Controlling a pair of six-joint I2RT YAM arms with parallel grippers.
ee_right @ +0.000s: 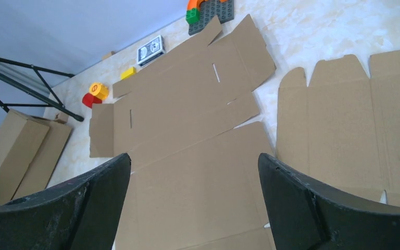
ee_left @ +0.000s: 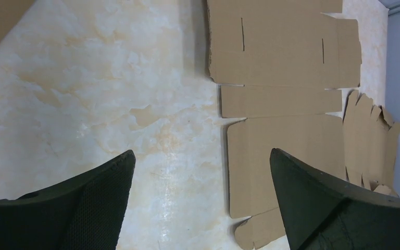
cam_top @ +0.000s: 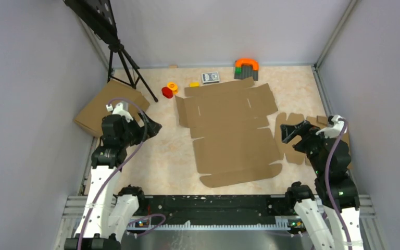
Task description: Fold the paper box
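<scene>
Left claw (cam_top: 154, 125) wide, holding nothing, over bare surface (cam_top: 161, 156) left of the paper box (cam_top: 232, 133). Right claw (cam_top: 288, 134) wide too, empty, above the smaller notched cardboard blank (cam_top: 295, 155) on the right side. Paper box lies flat and unfolded mid-surface between the 2 claws, touched by neither. Another brown cardboard piece (cam_top: 95, 112) sits at left by the tripod (cam_top: 128, 70). Beyond the sheet: red and yellow blocks (cam_top: 169, 90), card pack (cam_top: 210, 77), orange-green-grey brick stack (cam_top: 246, 68).
</scene>
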